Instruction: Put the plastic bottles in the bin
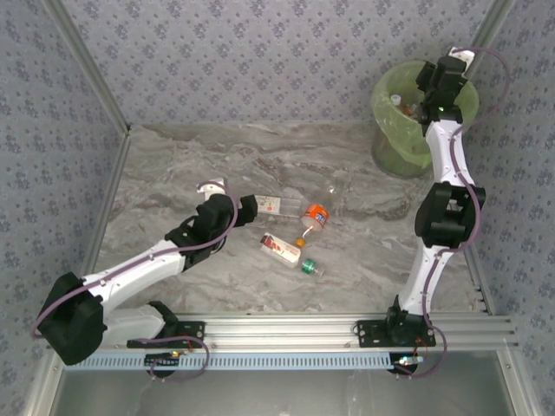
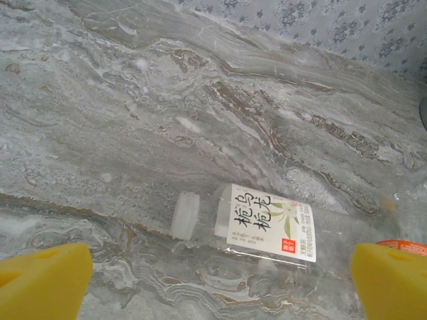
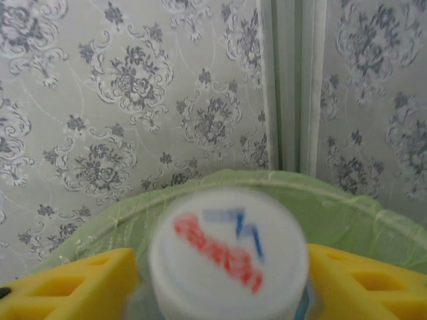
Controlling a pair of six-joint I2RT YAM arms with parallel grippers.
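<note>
Top external: bin [image 1: 401,130], green-lined, at the table's [image 1: 173,173] far right corner; right gripper [image 1: 440,87] above its mouth. Right wrist: white-capped bottle [image 3: 227,257], blurred, between yellow fingers [image 3: 73,287] over the rim; clamped or loose, cannot tell. Left gripper [image 1: 254,207]: fingers wide apart, held well above the table, short of a clear white-labelled bottle [image 2: 267,227] lying there. Near it lie an orange-labelled bottle [image 1: 315,214], a red-and-white bottle [image 1: 280,248] and a green-capped bottle [image 1: 310,267].
</note>
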